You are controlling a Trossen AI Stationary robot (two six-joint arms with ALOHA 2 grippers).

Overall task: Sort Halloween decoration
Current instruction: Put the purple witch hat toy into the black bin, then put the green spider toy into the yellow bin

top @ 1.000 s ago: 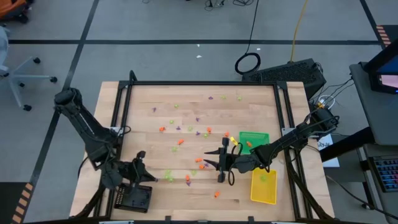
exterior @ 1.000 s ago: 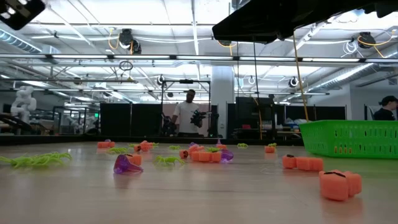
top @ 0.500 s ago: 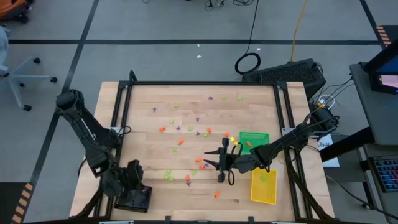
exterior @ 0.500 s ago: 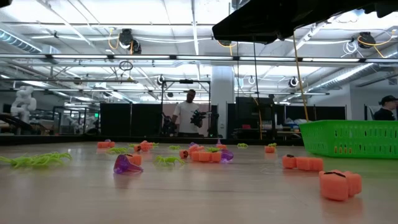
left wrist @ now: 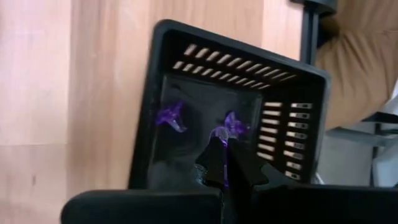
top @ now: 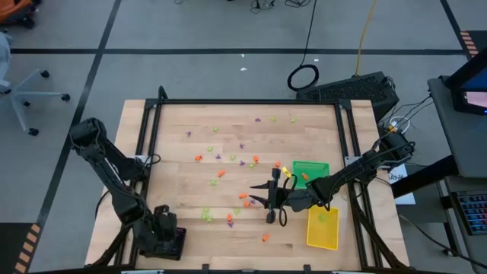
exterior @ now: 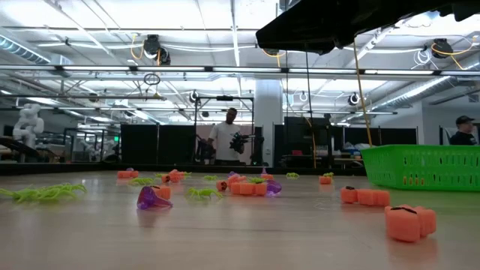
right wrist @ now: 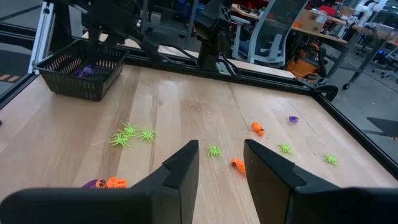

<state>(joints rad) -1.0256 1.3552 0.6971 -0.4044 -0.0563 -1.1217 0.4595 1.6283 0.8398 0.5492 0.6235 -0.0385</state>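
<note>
The Halloween decoration is a scatter of tiny orange, purple and lime green trinkets (top: 228,171) across the middle of the wooden table, also seen in the low view (exterior: 154,197) and the right wrist view (right wrist: 127,134). My left gripper (top: 162,228) stands over the black tray (top: 166,243) at the table's near left corner, shut on a purple trinket. Two more purple trinkets (left wrist: 171,115) lie on the tray's floor. My right gripper (top: 262,199) hovers open above the table's middle right, touching nothing, with an orange trinket (right wrist: 236,163) ahead of its fingers (right wrist: 183,165). My left gripper pinches a small purple trinket (left wrist: 219,132) between its two fingertips (left wrist: 214,155), coming from above and pointing down into the black tray (left wrist: 155,93). The trinket sits just at the tips, over the tray's floor; I cannot tell whether it touches the floor.
A green tray (top: 310,171) and a yellow tray (top: 322,228) sit at the table's right side, close behind my right gripper. A black frame rail (top: 243,101) runs around the table. People stand in the room beyond the far edge (exterior: 225,139).
My left gripper has swung from the table beside the black tray toward the near edge and now stands over the tray. The right arm and the trinkets on the table have kept still.
</note>
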